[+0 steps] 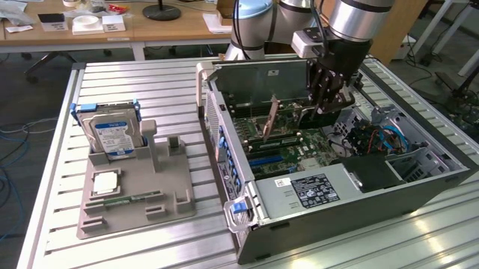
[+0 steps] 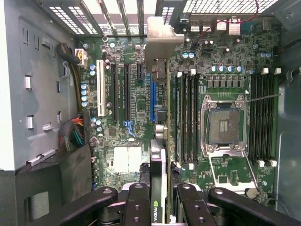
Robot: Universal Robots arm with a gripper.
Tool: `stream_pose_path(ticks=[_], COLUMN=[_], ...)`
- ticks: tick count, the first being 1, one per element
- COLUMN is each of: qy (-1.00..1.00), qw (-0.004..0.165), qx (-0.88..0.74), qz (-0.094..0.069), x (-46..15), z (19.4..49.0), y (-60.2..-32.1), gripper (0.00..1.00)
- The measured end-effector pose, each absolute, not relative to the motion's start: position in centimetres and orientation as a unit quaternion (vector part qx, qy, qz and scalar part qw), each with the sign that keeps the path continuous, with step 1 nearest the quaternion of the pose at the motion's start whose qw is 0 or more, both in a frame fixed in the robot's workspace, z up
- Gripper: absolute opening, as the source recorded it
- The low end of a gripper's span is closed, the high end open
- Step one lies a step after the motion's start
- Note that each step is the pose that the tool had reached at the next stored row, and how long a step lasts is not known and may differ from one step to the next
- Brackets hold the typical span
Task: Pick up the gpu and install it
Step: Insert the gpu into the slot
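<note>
Black and jointed, the tool [image 1: 323, 109] reaches down into the open computer case [image 1: 359, 216], right of centre in the upper half of the exterior view. Its fingers [image 2: 137, 200] are clamped on the gpu [image 2: 160, 155], one on each face of the card.

The wrist view looks along the gpu edge-on. It stands upright over the green motherboard [image 2: 122, 94], with the cooler side and its small green logo next to the fingers. Its silver bracket [image 2: 162, 40] is at the far end, close to the slotted rear wall of the case. The card runs just beside the blue slot [image 2: 153, 96], between that slot and the black memory slots [image 2: 186, 113]. Whether its lower edge sits in a slot cannot be told. Beyond the memory slots lies the processor socket [image 2: 223, 125] with its metal frame.

On the left of the exterior view a grey holder [image 1: 142, 190] rests on the ribbed metal worktop [image 1: 134, 84], well apart from the tool. A hard drive [image 1: 112, 134] with a blue and white label (in a blue frame) stands upright at the holder's far end. A square silver chip [image 1: 105, 182] lies flat in the holder below it in the frame. A slim green memory stick [image 1: 133, 197] lies just beside the chip, towards the near edge. The case stands to the exterior view's right of the holder, with its open side facing up.
</note>
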State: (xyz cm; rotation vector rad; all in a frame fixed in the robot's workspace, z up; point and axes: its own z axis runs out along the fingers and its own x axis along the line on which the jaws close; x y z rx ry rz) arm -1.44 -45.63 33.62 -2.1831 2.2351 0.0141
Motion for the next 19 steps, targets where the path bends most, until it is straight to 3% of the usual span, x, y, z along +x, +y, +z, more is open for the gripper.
stream_pose_path(ticks=[19], qy=[0.715], qw=[0.009], qx=[-0.699], qz=[0.005], x=[-1.72], z=[32.9], y=[-45.63], gripper=[0.27])
